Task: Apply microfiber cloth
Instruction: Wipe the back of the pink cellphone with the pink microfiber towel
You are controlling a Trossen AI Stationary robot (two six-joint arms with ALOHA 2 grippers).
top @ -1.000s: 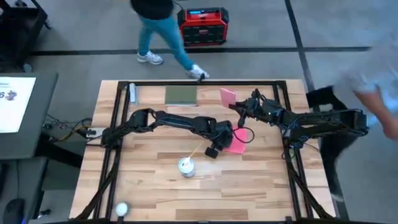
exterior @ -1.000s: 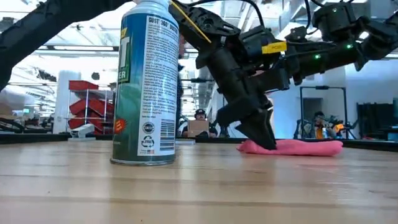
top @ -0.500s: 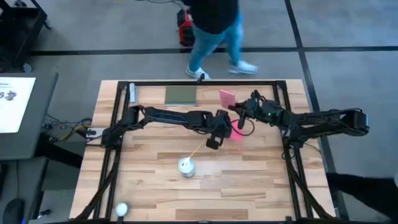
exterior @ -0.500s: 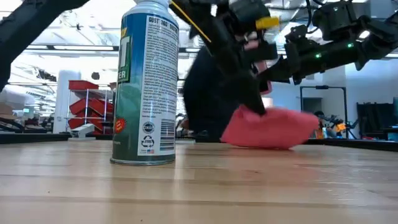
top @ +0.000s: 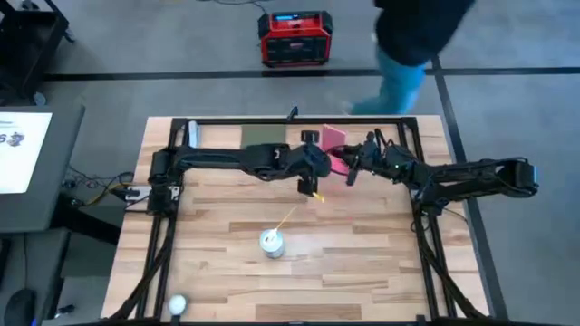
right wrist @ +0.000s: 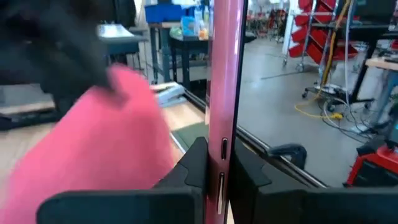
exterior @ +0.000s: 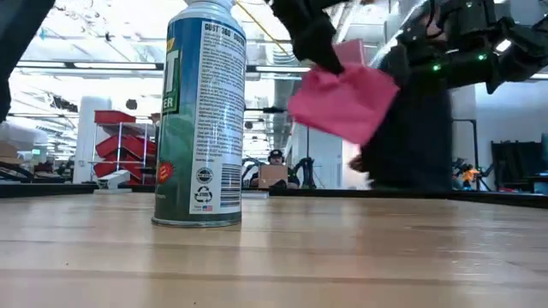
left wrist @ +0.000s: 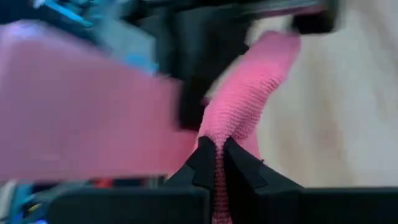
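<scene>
One spray can [top: 271, 241] on wooden table [top: 362, 263], person [top: 412, 45] passing behind

The spray can [top: 270, 242] stands upright near the middle of the bench [top: 362, 272]. Behind it, the left gripper [top: 314, 165] holds the microfiber cloth [exterior: 342, 101] above the bench, just left of the right gripper [top: 348, 168], which grips the phone [right wrist: 222, 81] upright. The green pad [top: 263, 136] lies at the back edge.
</scene>
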